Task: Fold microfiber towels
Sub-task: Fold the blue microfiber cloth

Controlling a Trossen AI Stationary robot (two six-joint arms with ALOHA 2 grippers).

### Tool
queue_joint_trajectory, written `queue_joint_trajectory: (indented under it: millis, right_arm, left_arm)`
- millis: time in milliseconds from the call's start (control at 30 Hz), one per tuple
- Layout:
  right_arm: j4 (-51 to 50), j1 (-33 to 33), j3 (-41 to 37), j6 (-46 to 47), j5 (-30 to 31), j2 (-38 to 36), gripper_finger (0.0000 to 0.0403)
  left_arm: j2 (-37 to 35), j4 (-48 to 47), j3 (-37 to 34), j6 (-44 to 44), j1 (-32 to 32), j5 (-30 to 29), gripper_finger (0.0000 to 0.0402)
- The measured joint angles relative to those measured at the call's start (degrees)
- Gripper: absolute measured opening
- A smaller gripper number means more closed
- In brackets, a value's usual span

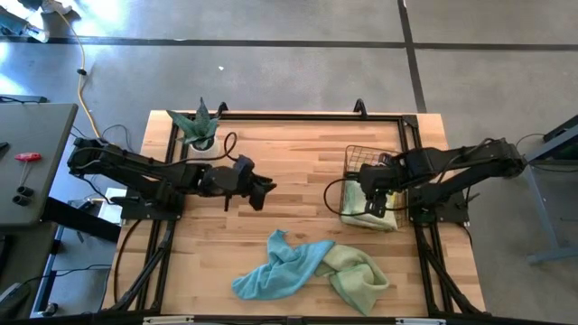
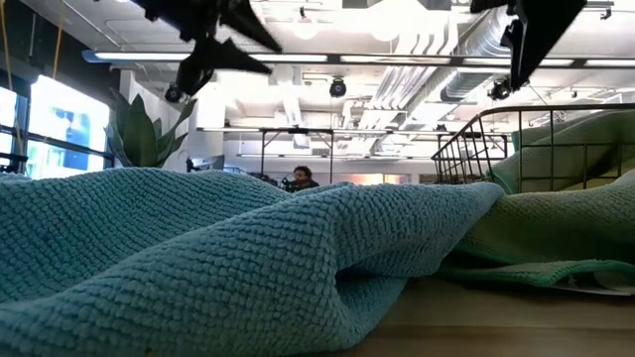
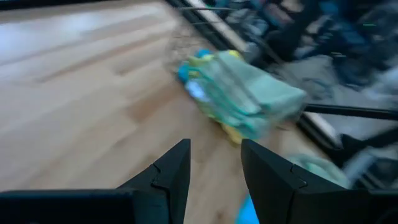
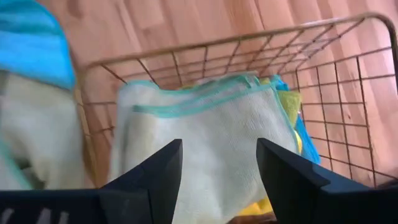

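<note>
Pale butcher-block planks (image 1: 298, 171) made up the tabletop, with grey concrete floor all round it. From where I stood, the right gripper (image 4: 217, 168) hung over the copper wire basket (image 1: 361, 155) at the right edge, its fingers parted and empty above the stack of folded microfiber towels (image 4: 205, 124), a pale green one on top with yellow and blue showing beneath. The left gripper (image 3: 214, 171) hovered above bare wood near the table's middle, fingers apart, nothing between them. Near the front edge lay a crumpled light blue towel (image 1: 275, 271), touching a crumpled lime green towel (image 1: 357, 275). I judged that a careless lift could snag the top cloth and drag the stack askew. The tangled pair might also come up together if gripped where they overlap.
</note>
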Motion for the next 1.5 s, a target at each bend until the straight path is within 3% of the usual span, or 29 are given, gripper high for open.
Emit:
queue_joint_trajectory:
  millis: [267, 533, 667, 900, 1033, 1200, 1400, 1500]
  right_arm:
    - [3.59, 1.17, -0.65, -4.14, 9.07, -0.75, 0.0199]
    - [9.18, 1.66, -0.65, -6.69, 10.28, -0.88, 0.0199]
    - [12.90, 1.66, -0.65, -9.12, 10.71, -0.88, 0.0199]
    - [18.53, 1.66, -0.65, -9.26, 10.77, -0.86, 0.0199]
    - [18.82, 1.66, -0.65, -9.01, 10.77, -0.86, 0.0199]
    - [18.88, 1.64, -0.67, -7.78, 10.76, -0.83, 0.0199]
    - [18.80, 1.64, -0.67, -7.78, 10.73, -0.82, 0.0199]
    - [18.77, 1.64, -0.67, -7.94, 10.72, -0.82, 0.0199]
  left_arm:
    - [3.92, 9.17, 0.09, -1.91, -11.08, 3.47, 0.0131]
    - [16.88, 17.05, 0.13, -8.08, -20.28, 2.84, 0.0131]
    - [22.74, 17.40, 1.96, -0.29, -21.94, 3.94, 0.0131]
    - [29.76, 17.84, 5.94, 26.81, -21.76, 6.34, 0.0131]
    - [33.87, 17.50, 7.67, 37.36, -20.26, 6.34, 0.0131]
    - [37.57, 17.59, 10.44, 40.57, -17.16, 7.59, 0.0131]
    - [39.52, 17.31, 11.28, 38.17, -13.81, 20.81, 0.0131]
    - [39.80, 16.18, 11.18, 39.73, -13.79, 22.03, 0.0131]
